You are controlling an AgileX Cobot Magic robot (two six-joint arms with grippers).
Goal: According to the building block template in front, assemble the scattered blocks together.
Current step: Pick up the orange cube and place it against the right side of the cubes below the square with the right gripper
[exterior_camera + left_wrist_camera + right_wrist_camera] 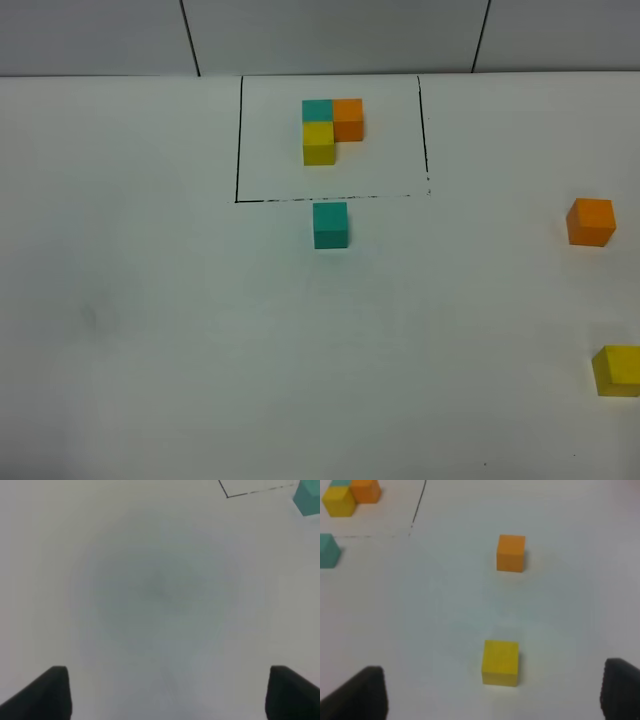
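Observation:
The template (333, 126) is an L of teal, orange and yellow cubes inside a thin black outline (238, 140) at the back middle; part of it shows in the right wrist view (350, 495). A loose teal cube (330, 224) sits just in front of the outline and shows in the left wrist view (307, 497) and the right wrist view (327, 551). A loose orange cube (591, 221) (510, 553) and a loose yellow cube (617, 370) (500, 662) lie at the right. My left gripper (167, 692) is open over bare table. My right gripper (492, 692) is open, just short of the yellow cube. Neither gripper shows in the high view.
The white table (150, 320) stretches wide to the left and front. A pale wall with dark seams (190, 40) runs along the back. The yellow cube lies at the right edge of the high view.

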